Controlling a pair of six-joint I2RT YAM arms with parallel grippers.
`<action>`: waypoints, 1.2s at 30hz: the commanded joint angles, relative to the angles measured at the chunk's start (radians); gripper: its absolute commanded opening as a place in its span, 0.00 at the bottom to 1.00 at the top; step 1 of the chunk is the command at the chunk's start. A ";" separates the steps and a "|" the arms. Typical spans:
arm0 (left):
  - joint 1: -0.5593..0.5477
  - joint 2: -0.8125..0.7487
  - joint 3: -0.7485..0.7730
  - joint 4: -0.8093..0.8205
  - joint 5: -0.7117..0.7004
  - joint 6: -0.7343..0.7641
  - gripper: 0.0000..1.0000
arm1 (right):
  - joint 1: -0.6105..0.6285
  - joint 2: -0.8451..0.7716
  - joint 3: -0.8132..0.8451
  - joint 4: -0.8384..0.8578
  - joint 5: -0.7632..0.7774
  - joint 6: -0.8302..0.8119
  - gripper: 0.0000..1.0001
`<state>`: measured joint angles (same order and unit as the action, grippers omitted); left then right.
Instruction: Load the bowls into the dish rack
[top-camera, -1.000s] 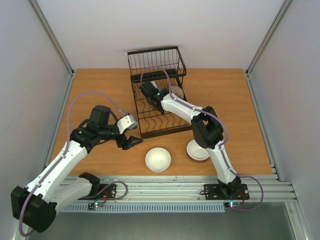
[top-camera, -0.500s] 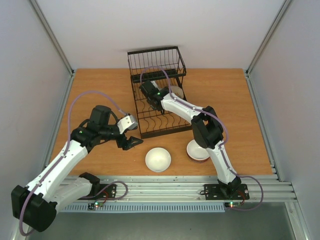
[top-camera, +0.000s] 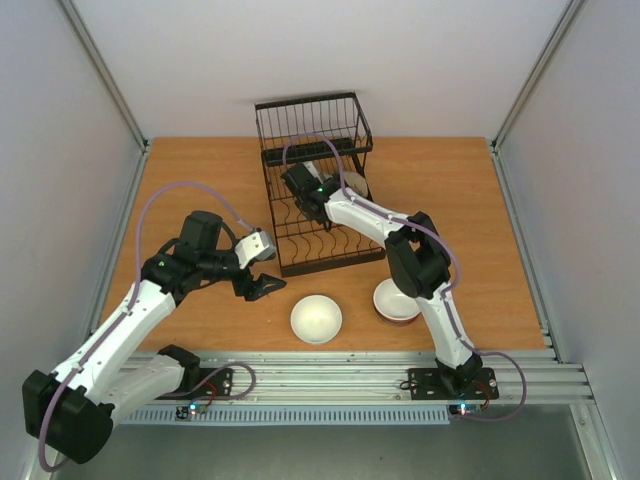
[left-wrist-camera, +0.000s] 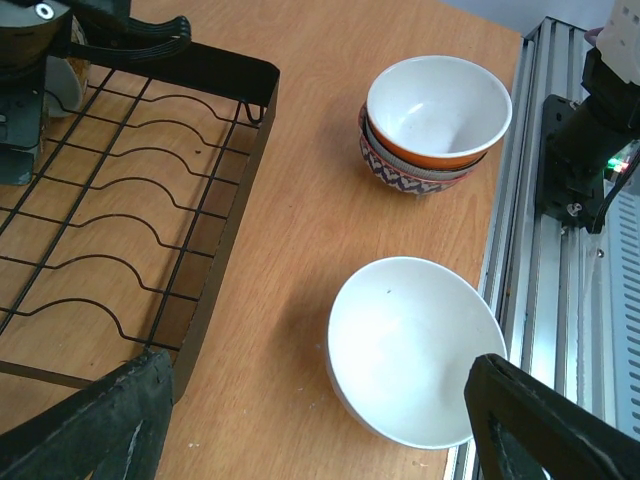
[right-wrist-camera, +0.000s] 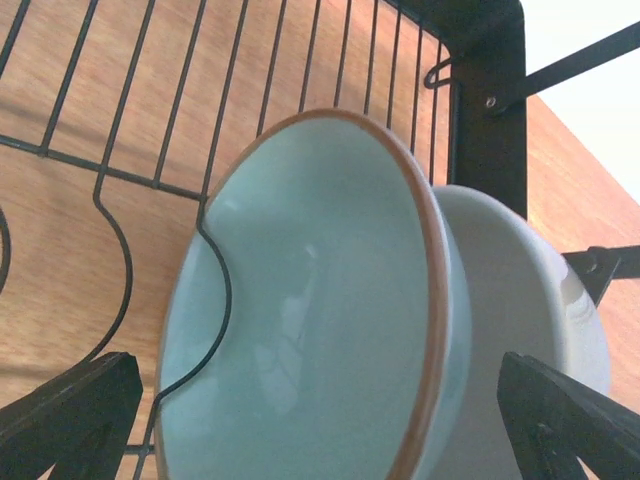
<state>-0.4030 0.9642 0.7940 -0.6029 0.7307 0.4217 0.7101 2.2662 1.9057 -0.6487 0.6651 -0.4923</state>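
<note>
Overhead, we see our right gripper (top-camera: 322, 192) reaching into the dish rack (top-camera: 285, 262), fingers spread wide and gripping nothing. Between those fingers, close ahead, a pale green bowl (right-wrist-camera: 300, 320) stands on edge among the wire dividers, and a cream bowl (right-wrist-camera: 525, 330) nests right behind it. Our left gripper (top-camera: 268, 285) hangs released over the table (top-camera: 190, 170), just off the rack's near corner. Between its fingers lies a white bowl (left-wrist-camera: 415, 350); farther ahead an orange bowl (left-wrist-camera: 438, 110) sits stacked in a patterned bowl (left-wrist-camera: 405, 170).
</note>
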 joint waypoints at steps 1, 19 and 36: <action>0.003 0.016 -0.010 0.005 0.019 0.015 0.80 | -0.015 -0.131 -0.091 0.076 -0.022 0.002 0.99; -0.165 0.230 0.048 -0.122 -0.207 0.090 0.77 | -0.016 -0.704 -0.527 0.085 -0.173 0.199 0.99; -0.360 0.491 0.128 -0.070 -0.339 0.032 0.75 | -0.009 -1.068 -0.859 0.075 -0.276 0.362 0.99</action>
<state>-0.7368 1.4048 0.8909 -0.7048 0.4461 0.4755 0.6949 1.2354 1.0775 -0.5774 0.4187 -0.1890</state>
